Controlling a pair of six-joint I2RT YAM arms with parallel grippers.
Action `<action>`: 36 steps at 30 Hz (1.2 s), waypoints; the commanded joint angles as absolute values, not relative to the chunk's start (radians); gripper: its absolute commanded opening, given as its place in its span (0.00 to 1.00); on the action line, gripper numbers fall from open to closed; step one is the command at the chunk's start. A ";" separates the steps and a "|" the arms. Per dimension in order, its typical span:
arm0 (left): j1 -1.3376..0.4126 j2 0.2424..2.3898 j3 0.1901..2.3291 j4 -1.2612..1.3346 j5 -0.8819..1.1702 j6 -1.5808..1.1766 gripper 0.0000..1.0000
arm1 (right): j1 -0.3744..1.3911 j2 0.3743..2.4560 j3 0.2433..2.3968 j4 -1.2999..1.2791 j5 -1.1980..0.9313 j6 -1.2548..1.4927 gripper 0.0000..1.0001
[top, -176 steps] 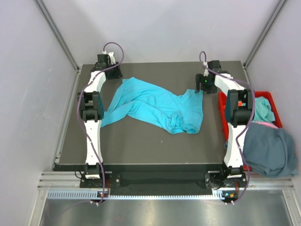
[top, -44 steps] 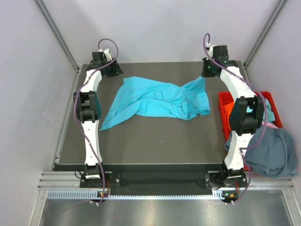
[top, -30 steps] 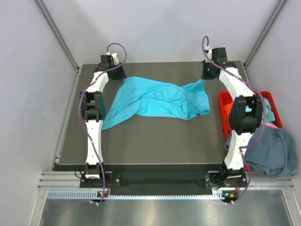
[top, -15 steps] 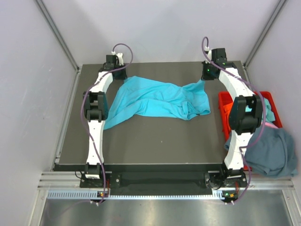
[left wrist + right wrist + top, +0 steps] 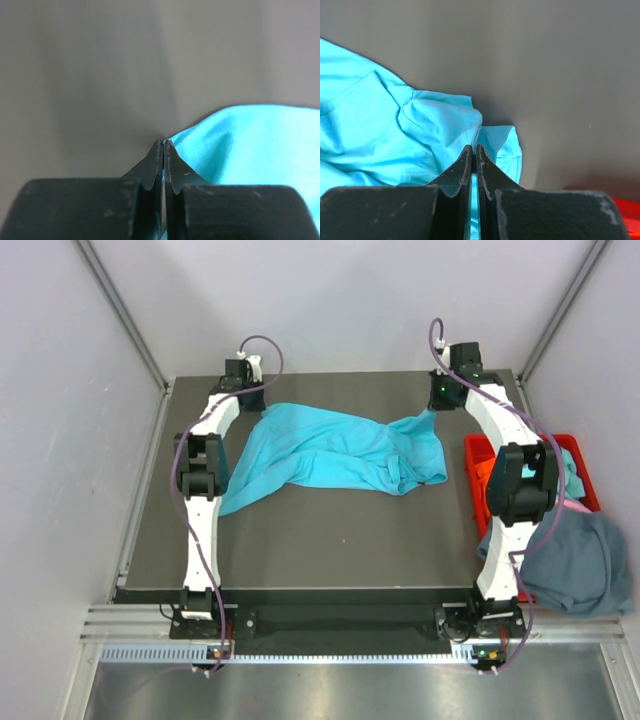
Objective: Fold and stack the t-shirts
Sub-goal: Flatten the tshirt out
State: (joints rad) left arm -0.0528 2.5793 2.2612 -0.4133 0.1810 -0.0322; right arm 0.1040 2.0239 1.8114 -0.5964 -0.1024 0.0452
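Observation:
A bright turquoise t-shirt lies crumpled across the middle of the dark table, stretched from left to right. My left gripper is at its far left corner. In the left wrist view the left gripper is shut, with a sliver of the shirt's edge between the fingers. My right gripper is at the shirt's far right corner. There the right gripper is shut on a fold of the turquoise cloth, which shows between its fingers.
A red bin stands on the table's right side. A slate blue-grey t-shirt hangs over its near side, with a pinkish edge and teal cloth behind it. Grey walls close in on three sides.
My left gripper has moved right along the far edge to the shirt's left corner and shut on it. The right arm and the shirt have stayed put over the last second.

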 commanded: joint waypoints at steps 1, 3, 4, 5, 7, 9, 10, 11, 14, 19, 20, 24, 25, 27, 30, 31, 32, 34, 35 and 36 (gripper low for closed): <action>-0.046 2.510 2.186 -0.440 0.155 -0.015 0.00 | 0.115 2.016 1.819 -0.568 -0.101 0.040 0.00; -0.046 2.464 2.158 -0.413 0.155 -0.014 0.00 | 0.115 2.007 1.819 -0.565 -0.095 0.040 0.00; -0.045 2.447 2.137 -0.404 0.158 -0.015 0.00 | 0.115 2.003 1.819 -0.563 -0.092 0.038 0.00; -0.044 2.428 2.126 -0.397 0.160 -0.017 0.00 | 0.115 1.999 1.819 -0.561 -0.087 0.037 0.00; -0.044 2.367 2.109 -0.388 0.167 -0.017 0.00 | 0.114 1.983 1.832 -0.561 -0.081 0.037 0.00; -0.044 2.294 2.103 -0.388 0.173 -0.011 0.00 | 0.114 1.967 1.861 -0.566 -0.066 0.028 0.00; -0.044 2.267 2.092 -0.387 0.173 -0.006 0.00 | 0.114 1.959 1.873 -0.568 -0.063 0.025 0.00; -0.044 2.240 2.085 -0.385 0.175 -0.008 0.00 | 0.114 1.953 1.887 -0.572 -0.061 0.018 0.00; -0.044 2.117 2.053 -0.385 0.170 0.044 0.00 | 0.115 1.918 1.930 -0.580 -0.063 0.017 0.00; -0.037 1.884 1.941 -0.380 0.155 0.089 0.00 | 0.114 1.798 1.918 -0.568 -0.083 0.025 0.00; -0.034 1.852 1.924 -0.387 0.156 0.095 0.00 | 0.114 1.775 1.908 -0.558 -0.090 0.029 0.00; -0.026 1.648 1.824 -0.397 0.167 0.098 0.00 | 0.114 1.642 1.859 -0.540 -0.120 0.044 0.00; -0.025 1.611 1.780 -0.394 0.164 0.097 0.00 | 0.114 1.619 1.850 -0.532 -0.121 0.049 0.00; -0.023 1.508 1.744 -0.387 0.157 0.098 0.00 | 0.115 1.554 1.842 -0.523 -0.124 0.049 0.00; -0.023 1.416 1.752 -0.428 0.147 0.107 0.00 | 0.114 1.476 1.870 -0.534 -0.126 0.032 0.00; -0.023 1.398 1.769 -0.439 0.140 0.107 0.00 | 0.115 1.456 1.874 -0.531 -0.127 0.019 0.00; -0.023 1.378 1.775 -0.449 0.135 0.112 0.00 | 0.114 1.412 1.876 -0.526 -0.133 0.012 0.00; -0.025 1.315 1.778 -0.466 0.126 0.115 0.00 | 0.114 1.369 1.881 -0.525 -0.133 0.008 0.00; -0.023 1.283 1.782 -0.474 0.123 0.120 0.00 | 0.114 1.332 1.882 -0.523 -0.133 0.008 0.00; -0.025 1.273 1.804 -0.498 0.111 0.123 0.00 | 0.114 1.297 1.873 -0.514 -0.132 -0.035 0.00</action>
